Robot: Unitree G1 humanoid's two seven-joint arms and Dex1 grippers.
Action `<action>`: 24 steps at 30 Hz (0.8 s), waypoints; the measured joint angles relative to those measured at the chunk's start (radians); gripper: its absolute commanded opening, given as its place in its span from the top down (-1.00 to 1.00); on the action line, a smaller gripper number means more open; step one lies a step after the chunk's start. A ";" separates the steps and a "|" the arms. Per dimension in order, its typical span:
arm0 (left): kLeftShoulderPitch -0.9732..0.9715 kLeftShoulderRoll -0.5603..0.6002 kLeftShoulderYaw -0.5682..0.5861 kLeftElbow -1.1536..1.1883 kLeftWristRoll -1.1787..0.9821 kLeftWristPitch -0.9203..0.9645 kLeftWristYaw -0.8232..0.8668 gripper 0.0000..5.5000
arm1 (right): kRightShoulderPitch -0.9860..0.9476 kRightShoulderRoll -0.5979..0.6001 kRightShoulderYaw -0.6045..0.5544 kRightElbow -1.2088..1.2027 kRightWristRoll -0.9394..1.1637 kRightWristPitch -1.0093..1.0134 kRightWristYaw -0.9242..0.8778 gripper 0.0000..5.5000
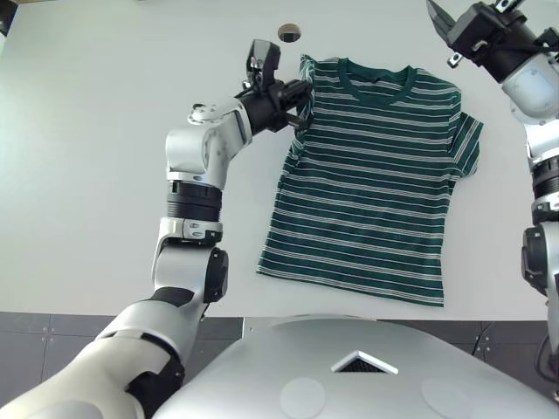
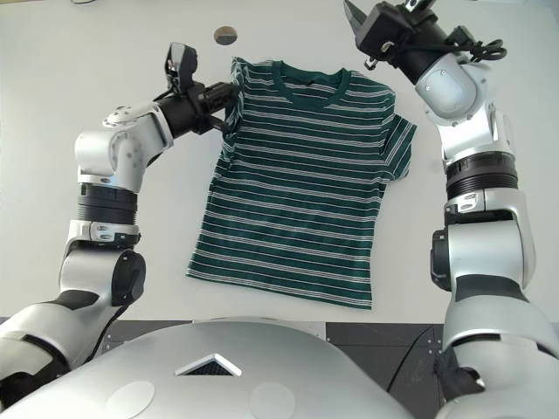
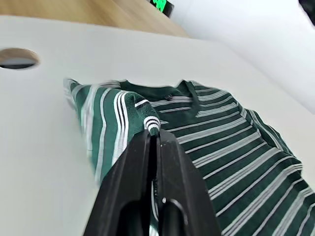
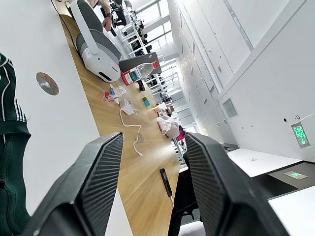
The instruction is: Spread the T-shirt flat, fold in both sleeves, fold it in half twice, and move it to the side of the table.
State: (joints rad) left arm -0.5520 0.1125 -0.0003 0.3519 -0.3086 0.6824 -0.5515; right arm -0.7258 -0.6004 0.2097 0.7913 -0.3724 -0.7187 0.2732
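Observation:
A dark green T-shirt (image 1: pixel 371 175) with white stripes lies face up on the white table (image 1: pixel 105 131), collar toward the far side. Its left sleeve (image 1: pixel 301 96) is lifted at the shirt's left edge, and my left gripper (image 1: pixel 303 98) is shut on that sleeve's edge; the left wrist view shows striped cloth (image 3: pixel 152 124) pinched between the fingertips. The right sleeve (image 1: pixel 467 144) lies spread out. My right gripper (image 2: pixel 371 22) hovers open above the table past the shirt's right shoulder, holding nothing; its two fingers (image 4: pixel 93 187) stand wide apart.
A round cable hole (image 1: pixel 289 33) sits in the table just beyond the shirt's left shoulder. Bare tabletop extends widely to the left of the shirt and in a narrower strip on its right. The table's front edge (image 1: pixel 87 312) runs just below the shirt's hem.

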 measured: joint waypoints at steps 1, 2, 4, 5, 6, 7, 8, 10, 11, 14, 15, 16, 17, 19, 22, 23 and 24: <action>-0.002 -0.015 -0.008 0.021 0.002 -0.008 0.003 0.83 | 0.002 0.000 0.000 -0.003 0.003 0.001 0.003 0.16; -0.008 -0.024 -0.016 0.056 0.010 -0.023 0.010 0.75 | 0.007 0.000 -0.002 -0.007 0.006 0.003 0.009 0.16; -0.014 -0.035 -0.025 0.137 0.024 -0.055 0.016 0.64 | 0.025 -0.001 -0.006 -0.022 0.027 0.006 0.023 0.16; -0.015 -0.038 -0.025 0.162 0.029 -0.065 0.016 0.57 | 0.032 -0.002 -0.010 -0.030 0.035 0.009 0.027 0.16; -0.015 -0.040 -0.024 0.194 0.031 -0.079 0.016 0.53 | 0.041 -0.003 -0.017 -0.043 0.044 0.019 0.035 0.16; -0.016 -0.046 -0.022 0.210 0.030 -0.090 0.015 0.46 | 0.052 -0.004 -0.031 -0.051 0.065 0.029 0.043 0.16; -0.016 -0.049 -0.021 0.219 0.028 -0.101 0.011 0.38 | 0.069 -0.004 -0.048 -0.066 0.110 0.059 0.076 0.16; -0.018 -0.061 -0.004 0.226 0.014 -0.110 -0.005 0.25 | 0.123 -0.003 -0.097 -0.109 0.247 0.206 0.197 0.16; -0.018 -0.067 0.002 0.226 0.000 -0.116 -0.014 0.21 | 0.154 -0.003 -0.122 -0.130 0.311 0.302 0.263 0.16; -0.016 -0.076 0.015 0.210 -0.025 -0.121 -0.033 0.04 | 0.235 -0.034 -0.175 -0.196 0.452 0.619 0.415 0.16; -0.014 -0.077 0.016 0.197 -0.035 -0.121 -0.041 -0.02 | 0.252 -0.045 -0.191 -0.202 0.481 0.704 0.446 0.16; -0.012 -0.079 0.017 0.183 -0.043 -0.121 -0.053 -0.07 | 0.267 -0.058 -0.202 -0.205 0.505 0.782 0.474 0.16; -0.006 -0.082 0.017 0.155 -0.059 -0.120 -0.071 -0.11 | 0.289 -0.082 -0.219 -0.214 0.546 0.917 0.522 0.16; 0.017 -0.085 0.030 0.080 -0.111 -0.109 -0.118 -0.25 | 0.313 -0.118 -0.257 -0.229 0.616 1.124 0.589 0.16; 0.049 -0.068 0.065 -0.008 -0.180 -0.100 -0.168 -0.37 | 0.304 -0.134 -0.281 -0.239 0.634 1.227 0.602 0.16; 0.057 -0.057 0.080 -0.038 -0.200 -0.100 -0.181 -0.37 | 0.299 -0.134 -0.282 -0.233 0.632 1.236 0.601 0.16; 0.068 -0.039 0.094 -0.067 -0.216 -0.100 -0.189 -0.37 | 0.293 -0.132 -0.278 -0.218 0.628 1.237 0.593 0.16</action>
State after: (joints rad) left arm -0.4840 0.0730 0.0933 0.2853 -0.5242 0.5824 -0.7401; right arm -0.4323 -0.7319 -0.0681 0.5733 0.2554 0.5184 0.8663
